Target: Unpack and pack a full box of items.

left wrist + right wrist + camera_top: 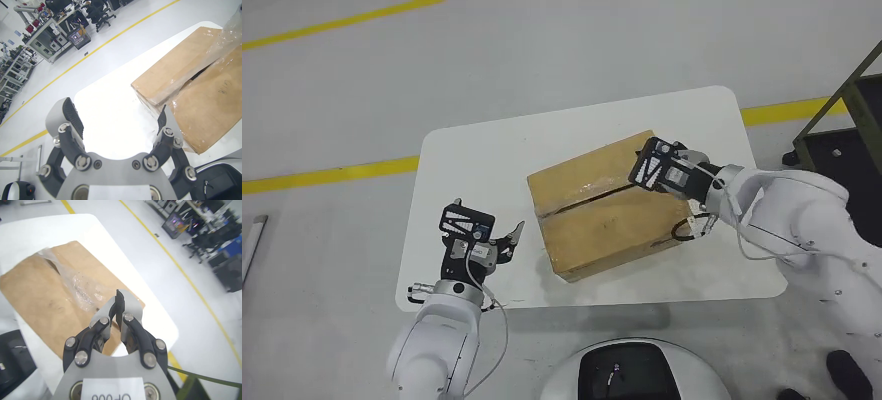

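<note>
Right gripper (pixel 118 301): fingers pressed together, pinching the end of a clear tape (pixel 79 285) strip above the far right corner of the box (pixel 37 291). Tape runs from the fingers back across the box top toward the seam, crinkled, with dark specks stuck to it. In the left wrist view the tape (pixel 225 36) rises off the box (pixel 204 106), lifted clear of the flaps. Seam (pixel 198 74) between the two top flaps gapes slightly and is dark inside; contents cannot be told. Flaps otherwise lie flat. More clear tape clings over the box edge at the near end of the seam. A pen mark (pixel 223 88) sits on one flap. Left gripper (pixel 116 108): fingers spread wide, holding nothing, over the bare surface (pixel 105 94), just beside the box's near left corner; whether one finger touches the box side cannot be told. Top view: box (pixel 602 210) sits on the white surface (pixel 472 170), right of centre, turned at an angle to the edges. Left gripper (pixel 507 242) is to its left, and the right arm comes in from the right. Yellow floor line (pixel 332 178) runs beyond the surface.
</note>
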Robot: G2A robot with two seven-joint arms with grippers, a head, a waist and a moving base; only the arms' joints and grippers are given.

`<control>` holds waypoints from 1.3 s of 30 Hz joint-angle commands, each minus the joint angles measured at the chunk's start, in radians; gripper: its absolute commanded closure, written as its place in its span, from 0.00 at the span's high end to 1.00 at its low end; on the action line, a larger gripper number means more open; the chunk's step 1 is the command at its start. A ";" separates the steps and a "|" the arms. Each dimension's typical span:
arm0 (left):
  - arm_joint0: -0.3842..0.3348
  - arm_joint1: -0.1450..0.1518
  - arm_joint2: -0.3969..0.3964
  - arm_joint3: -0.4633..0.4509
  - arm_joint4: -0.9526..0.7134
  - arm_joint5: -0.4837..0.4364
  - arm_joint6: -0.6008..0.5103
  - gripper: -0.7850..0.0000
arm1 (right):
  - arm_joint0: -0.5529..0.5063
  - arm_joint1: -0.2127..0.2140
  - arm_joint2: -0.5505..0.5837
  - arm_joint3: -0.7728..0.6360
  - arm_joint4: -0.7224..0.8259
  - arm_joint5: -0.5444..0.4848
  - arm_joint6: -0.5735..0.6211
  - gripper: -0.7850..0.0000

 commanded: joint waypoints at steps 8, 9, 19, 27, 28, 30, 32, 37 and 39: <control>-0.007 0.001 -0.006 0.004 -0.005 -0.001 -0.003 1.00 | -0.005 -0.007 -0.100 0.025 -0.292 0.007 -0.182 0.00; -0.007 0.001 -0.007 0.004 -0.005 0.000 -0.003 1.00 | -0.005 -0.007 -0.100 0.025 -0.292 0.007 -0.182 0.00; -0.006 0.003 -0.013 0.007 -0.012 -0.001 -0.005 1.00 | -0.031 -0.012 -0.057 0.050 -0.169 0.054 -0.216 0.00; -0.009 0.004 -0.014 0.010 -0.017 -0.003 0.000 1.00 | -0.007 -0.027 -0.037 0.135 0.110 0.021 -0.211 0.00; -0.009 0.004 -0.015 0.011 -0.017 -0.002 0.000 1.00 | 0.000 -0.028 -0.041 0.134 0.122 0.013 -0.208 0.00; -0.009 0.004 -0.018 0.011 -0.018 0.000 0.000 1.00 | 0.010 -0.030 -0.047 0.135 0.113 -0.002 -0.212 0.00; -0.009 0.004 -0.019 0.011 -0.018 0.000 0.000 1.00 | 0.013 -0.031 -0.057 0.143 0.110 -0.016 -0.204 0.00; -0.008 0.005 -0.019 0.011 -0.022 0.000 0.001 1.00 | 0.035 -0.033 -0.071 0.141 0.068 -0.064 -0.206 0.00; -0.009 0.005 -0.020 0.011 -0.022 -0.001 0.001 1.00 | 0.045 -0.032 -0.079 0.136 0.025 -0.087 -0.226 0.00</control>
